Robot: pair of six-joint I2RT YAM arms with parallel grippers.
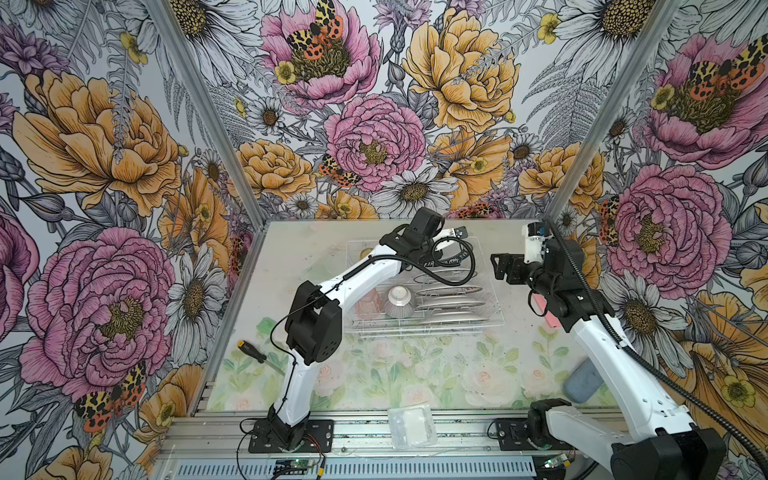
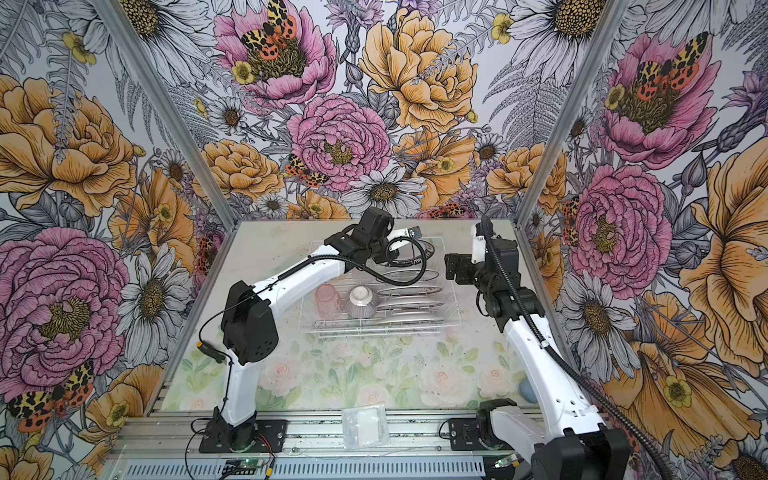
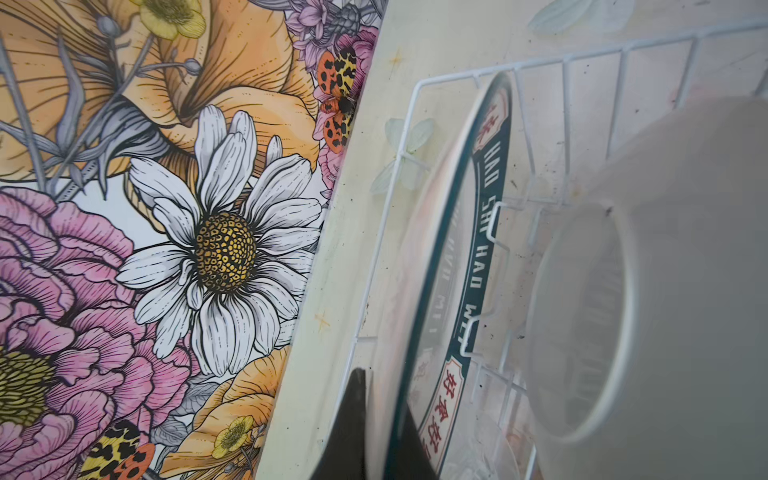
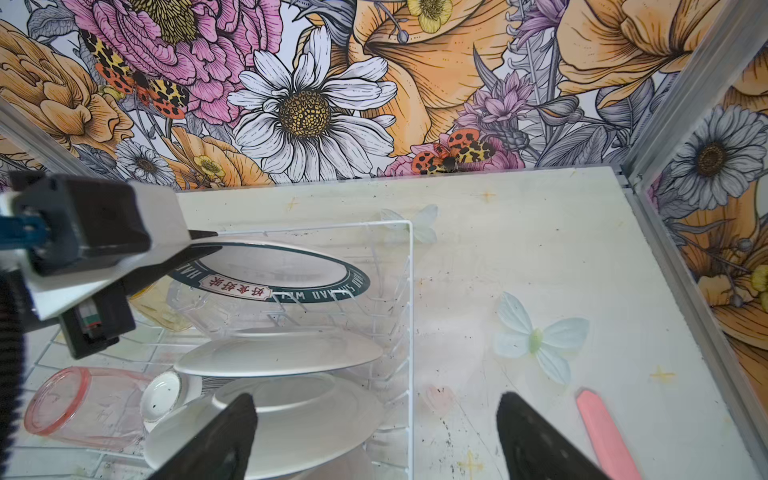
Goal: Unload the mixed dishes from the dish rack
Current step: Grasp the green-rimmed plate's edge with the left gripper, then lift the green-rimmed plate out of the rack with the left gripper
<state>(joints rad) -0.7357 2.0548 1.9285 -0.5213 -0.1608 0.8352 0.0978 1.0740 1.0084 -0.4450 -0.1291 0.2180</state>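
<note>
White wire dish rack [image 4: 410, 316]. At its far end a dark-rimmed plate [image 4: 274, 266] leans, its edge pinched by the closed left gripper [image 4: 205, 242]. The right gripper [image 1: 496, 266] hangs at the rack's right rim, spread wide and holding nothing.

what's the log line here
left gripper: shut on far plate | right gripper: open, empty, over dish rack rim | bowl, pink tumbler: in rack

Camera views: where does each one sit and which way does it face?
Top views: high over the near edge, facing table, rack and back wall; left arm and right arm show.
Left wrist: rolled sideways, facing the back wall along the plate; left gripper shut on it.
Right wrist: looking down over the rack's far corner; right gripper open.
Shared: both wrist views show that plate.
</note>
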